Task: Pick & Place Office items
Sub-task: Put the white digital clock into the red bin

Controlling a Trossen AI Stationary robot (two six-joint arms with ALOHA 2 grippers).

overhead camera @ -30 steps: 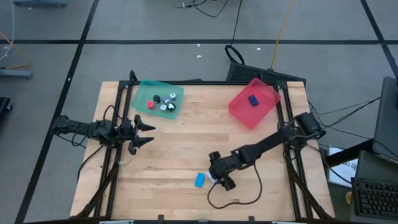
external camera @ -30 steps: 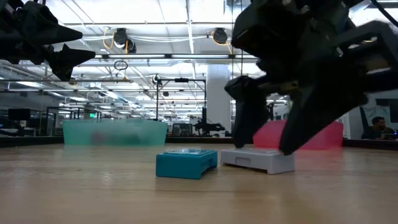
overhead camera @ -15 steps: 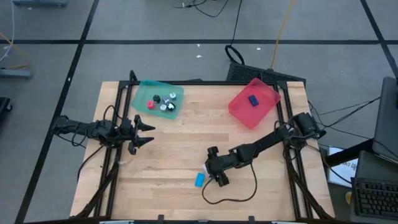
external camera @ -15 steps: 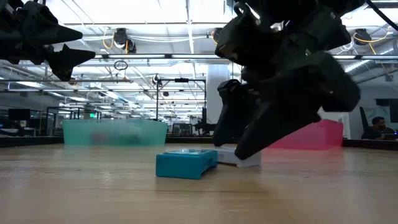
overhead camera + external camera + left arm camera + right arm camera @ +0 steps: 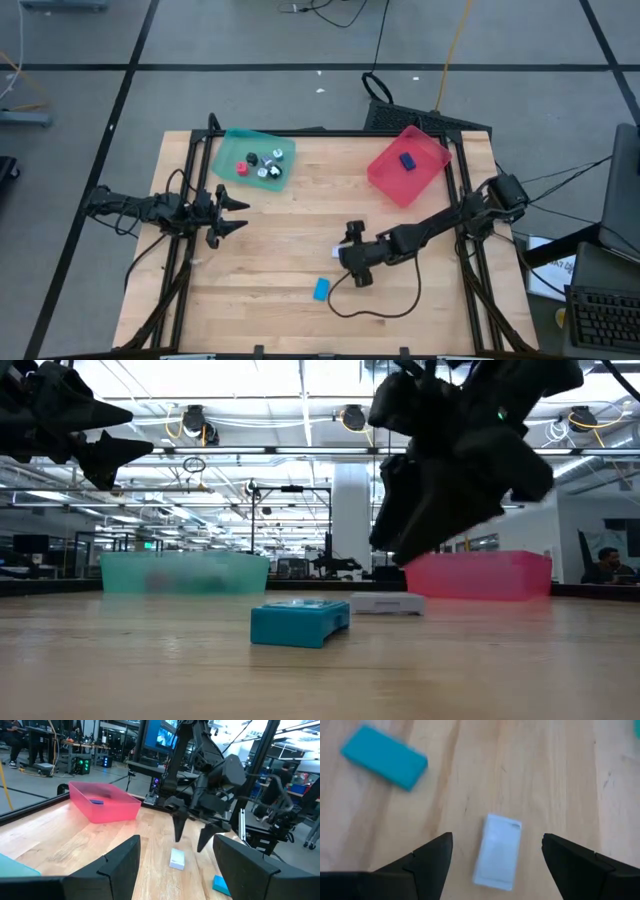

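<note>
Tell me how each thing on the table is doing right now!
White block: lying flat on the wood, not held, below the right gripper.
Bright blue block: lying flat on the table, untouched.
Dark blue block: inside the red tray.
Teal tray: holding several small pieces.
Right gripper: open, hovering above the white block.
Left gripper: open, empty, waiting at the left edge.

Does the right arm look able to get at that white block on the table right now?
Probably yes. The right gripper hangs open just above the white block, nothing lies between them, and the bright blue block sits off to one side.
</note>
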